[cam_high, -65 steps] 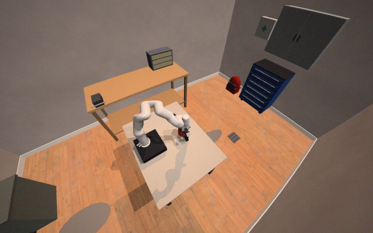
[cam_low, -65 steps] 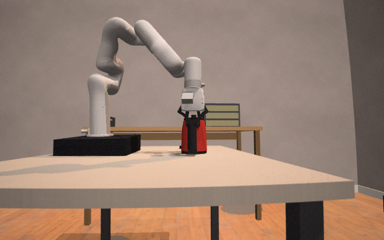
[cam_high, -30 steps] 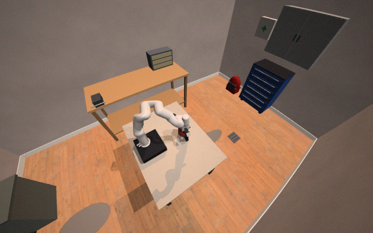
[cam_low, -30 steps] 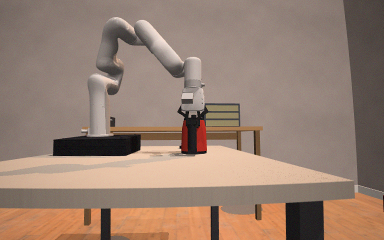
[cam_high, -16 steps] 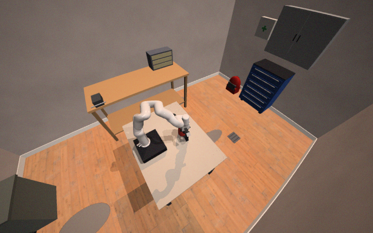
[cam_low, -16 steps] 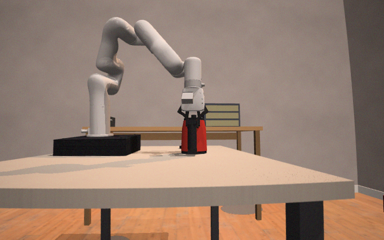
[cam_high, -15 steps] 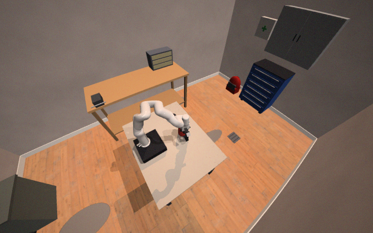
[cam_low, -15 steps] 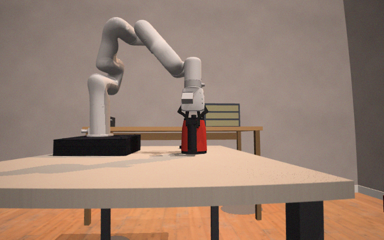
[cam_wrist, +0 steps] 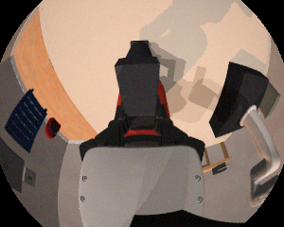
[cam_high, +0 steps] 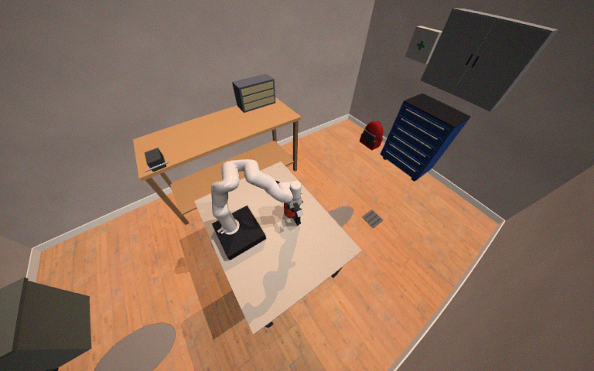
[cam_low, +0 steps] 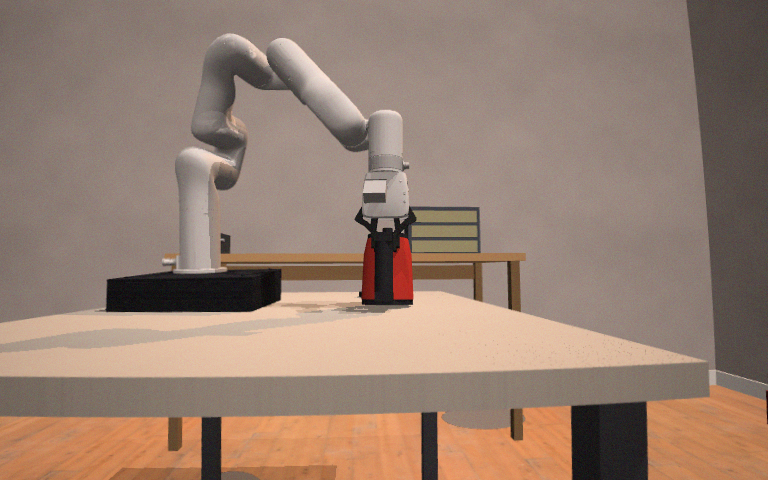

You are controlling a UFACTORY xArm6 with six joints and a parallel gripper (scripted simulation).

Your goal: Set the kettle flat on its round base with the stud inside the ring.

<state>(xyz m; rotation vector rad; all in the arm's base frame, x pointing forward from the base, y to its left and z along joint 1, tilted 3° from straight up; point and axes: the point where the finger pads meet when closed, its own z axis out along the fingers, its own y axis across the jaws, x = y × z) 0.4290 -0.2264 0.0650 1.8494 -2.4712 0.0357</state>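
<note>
My gripper (cam_low: 384, 230) is clamped on the kettle (cam_low: 401, 270) handle; base isn't visible, so it could land off-center and tilt

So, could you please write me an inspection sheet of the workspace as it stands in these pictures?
Surface: beige table, with the arm's black base plate on it.
Job's things: red kettle upright, its bottom slightly off the table; the round base cannot be made out in any view.
Clutter: nothing seen on the table beside these.
Grippers: gripper comes from above, shut on the kettle's black handle.
Cables: nothing seen.
Surroundings: wooden workbench with a small drawer box and a dark box; blue drawer cabinet; red object on the floor; wall cupboard.
</note>
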